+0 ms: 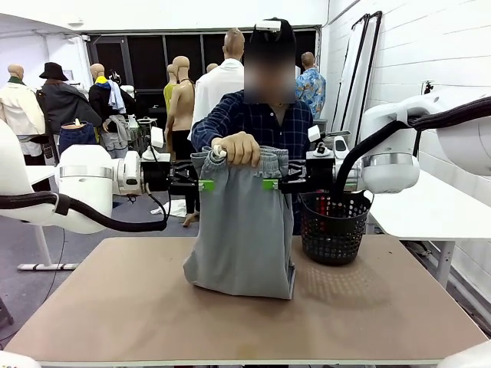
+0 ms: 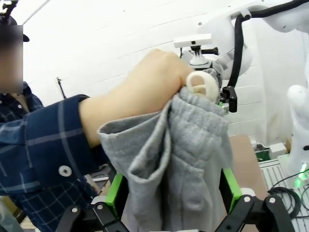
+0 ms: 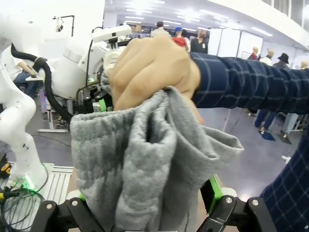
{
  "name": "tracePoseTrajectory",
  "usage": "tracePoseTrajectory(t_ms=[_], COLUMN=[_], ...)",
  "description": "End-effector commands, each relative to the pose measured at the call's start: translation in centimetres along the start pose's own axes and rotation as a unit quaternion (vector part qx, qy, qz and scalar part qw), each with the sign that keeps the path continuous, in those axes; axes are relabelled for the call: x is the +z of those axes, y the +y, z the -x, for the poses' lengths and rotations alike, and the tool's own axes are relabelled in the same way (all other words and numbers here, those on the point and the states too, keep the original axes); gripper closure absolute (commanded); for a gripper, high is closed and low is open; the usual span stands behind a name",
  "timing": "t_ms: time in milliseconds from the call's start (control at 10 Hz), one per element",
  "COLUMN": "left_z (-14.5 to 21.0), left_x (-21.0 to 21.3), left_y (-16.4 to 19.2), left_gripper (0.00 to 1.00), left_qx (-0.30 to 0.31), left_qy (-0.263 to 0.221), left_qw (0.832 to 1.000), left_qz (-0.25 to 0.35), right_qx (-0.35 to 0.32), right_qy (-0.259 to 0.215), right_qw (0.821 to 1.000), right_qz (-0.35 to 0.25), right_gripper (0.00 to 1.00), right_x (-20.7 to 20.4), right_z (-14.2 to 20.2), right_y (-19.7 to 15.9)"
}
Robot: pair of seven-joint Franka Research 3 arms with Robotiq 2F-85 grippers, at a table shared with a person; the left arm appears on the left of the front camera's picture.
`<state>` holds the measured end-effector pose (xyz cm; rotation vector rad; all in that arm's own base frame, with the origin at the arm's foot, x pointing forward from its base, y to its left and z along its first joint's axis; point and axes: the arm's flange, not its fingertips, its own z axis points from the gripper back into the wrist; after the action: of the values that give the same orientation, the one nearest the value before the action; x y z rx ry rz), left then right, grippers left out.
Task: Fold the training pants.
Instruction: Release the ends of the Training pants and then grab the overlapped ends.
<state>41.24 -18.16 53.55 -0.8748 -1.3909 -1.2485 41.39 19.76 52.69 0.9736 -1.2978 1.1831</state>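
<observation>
Grey jersey front and centre here: the training pants (image 1: 242, 230) hang over the table (image 1: 399, 307), bunched at the elastic waistband in the person's hand (image 1: 239, 148), and the bottom end sags onto the tabletop in a loose fold. We see the person standing at the far side in a dark blue plaid shirt, with a fist closed on the waistband right at the middle. The left gripper (image 1: 202, 185) comes in sideways from the left and sits at the left edge of the pants just below the waistband. The right gripper (image 1: 271, 185) mirrors it at the right edge, at about the same height. Both wrist cameras give us the same story: green pads (image 2: 231, 186) spread wide apart, the grey cloth hanging in the gap between them, fingers not pinched down on it. Whether a pad brushes the fabric, we honestly can't tell. A black mesh basket (image 1: 334, 226) sits on the table just to the right of the pants, below the right gripper.
</observation>
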Motion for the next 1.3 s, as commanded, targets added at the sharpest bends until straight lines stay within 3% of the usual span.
tracePoseTrajectory(t_ms=[0,300,900,1200], left_z=[0.0,0.0,0.2,0.0], left_x=[-0.8,-0.1,-2.7,-3.8], left_y=[0.3,0.5,1.7,2.1], left_gripper=[0.0,0.0,0.0,0.0], left_qx=[-0.028,-0.036,-0.026,-0.019], left_qy=[-0.001,-0.009,-0.027,-0.032], left_qw=[0.998,0.997,0.999,0.999], left_qz=[-0.047,-0.073,-0.008,0.013], right_qx=[0.021,0.023,-0.014,-0.031], right_qy=[-0.016,-0.024,-0.052,-0.035], right_qw=[0.999,0.999,0.997,0.996], right_qz=[0.032,0.039,-0.051,-0.08], right_gripper=[0.0,0.0,0.0,0.0], right_x=[-0.8,-1.0,-3.7,-5.1], right_z=[0.1,0.0,0.5,0.8], right_y=[-1.0,-1.8,-3.4,-3.2])
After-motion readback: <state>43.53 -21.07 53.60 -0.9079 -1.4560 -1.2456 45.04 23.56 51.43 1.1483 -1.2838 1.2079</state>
